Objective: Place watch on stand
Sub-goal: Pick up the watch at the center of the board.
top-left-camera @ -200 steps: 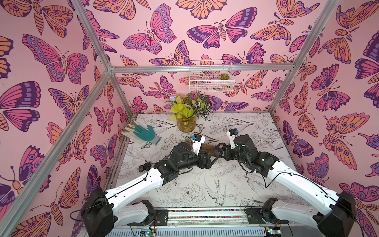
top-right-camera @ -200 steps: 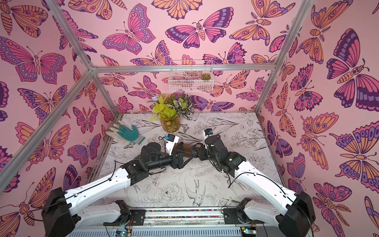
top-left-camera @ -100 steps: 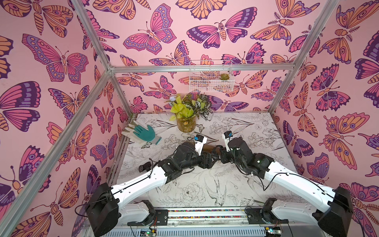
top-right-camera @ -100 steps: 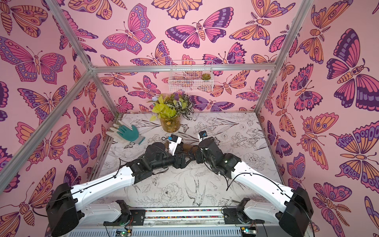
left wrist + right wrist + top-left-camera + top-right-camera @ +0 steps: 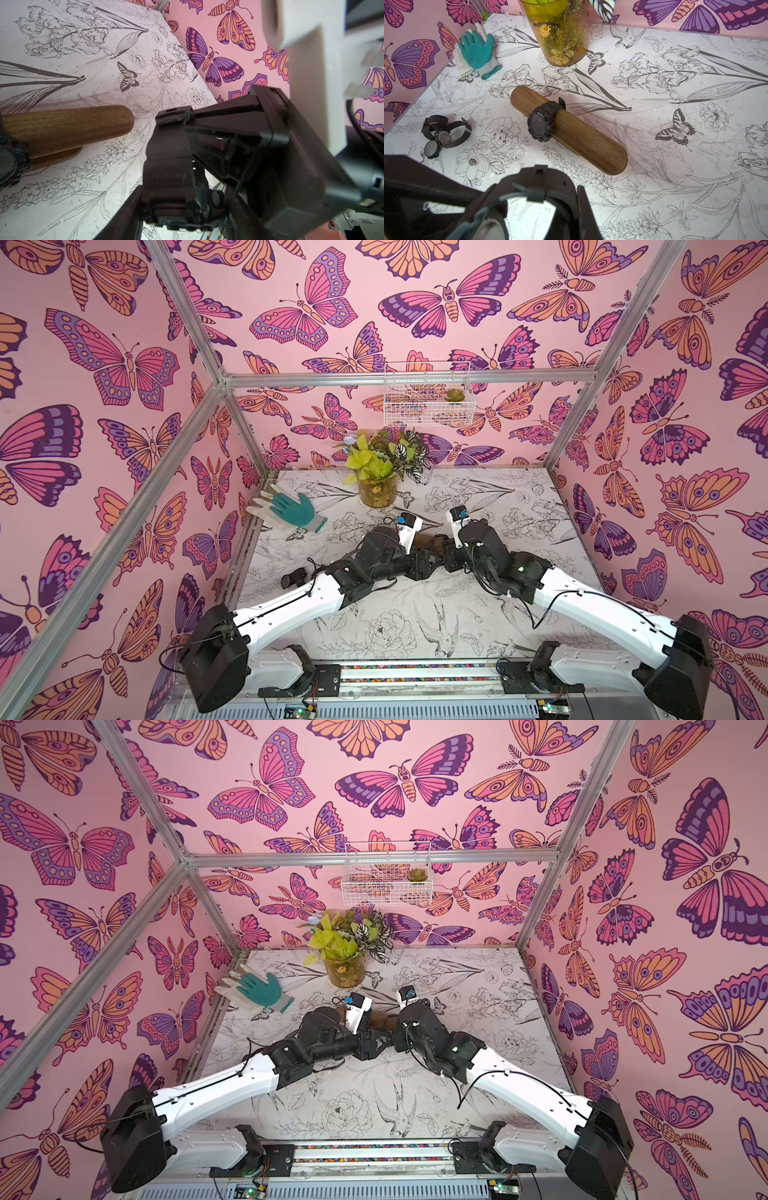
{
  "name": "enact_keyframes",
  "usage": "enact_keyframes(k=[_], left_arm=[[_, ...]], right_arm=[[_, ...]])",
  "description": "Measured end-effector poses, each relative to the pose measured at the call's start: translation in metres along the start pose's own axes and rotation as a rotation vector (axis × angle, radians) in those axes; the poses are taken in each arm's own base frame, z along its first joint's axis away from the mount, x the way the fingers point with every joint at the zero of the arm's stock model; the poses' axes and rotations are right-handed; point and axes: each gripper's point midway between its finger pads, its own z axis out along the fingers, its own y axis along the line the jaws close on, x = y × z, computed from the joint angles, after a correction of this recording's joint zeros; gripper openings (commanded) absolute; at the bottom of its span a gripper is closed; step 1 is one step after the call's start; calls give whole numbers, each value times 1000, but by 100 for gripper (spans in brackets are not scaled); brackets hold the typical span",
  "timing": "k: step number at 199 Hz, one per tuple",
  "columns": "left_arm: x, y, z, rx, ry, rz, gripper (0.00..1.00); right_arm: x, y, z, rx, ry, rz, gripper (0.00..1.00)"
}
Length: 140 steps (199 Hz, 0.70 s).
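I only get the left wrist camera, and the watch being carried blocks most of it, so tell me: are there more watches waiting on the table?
Observer: Yes, two more watches lie heaped together on the table, off to the robot's left of the stand.
Operator: How does the one on the stand sit?
Observer: That black watch wraps around the bar, with bare wood beyond it toward both ends.
Operator: Anything on the far side of the stand?
Observer: A vase of flowers stands there, apart from the stand.
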Motion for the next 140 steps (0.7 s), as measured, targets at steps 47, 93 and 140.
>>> enact_keyframes(k=[47,93,140], left_arm=[[-1,0,1,1,0,-1,42],[-5,0,-1,-22,13,-6,40],[-22,36,-17,-145,55,-57,39]], right_arm=[[0,-2,0,11,-3,0,0],[-1,-2,0,2,0,16,32],[-6,-16,-7,-47,8,92,67]])
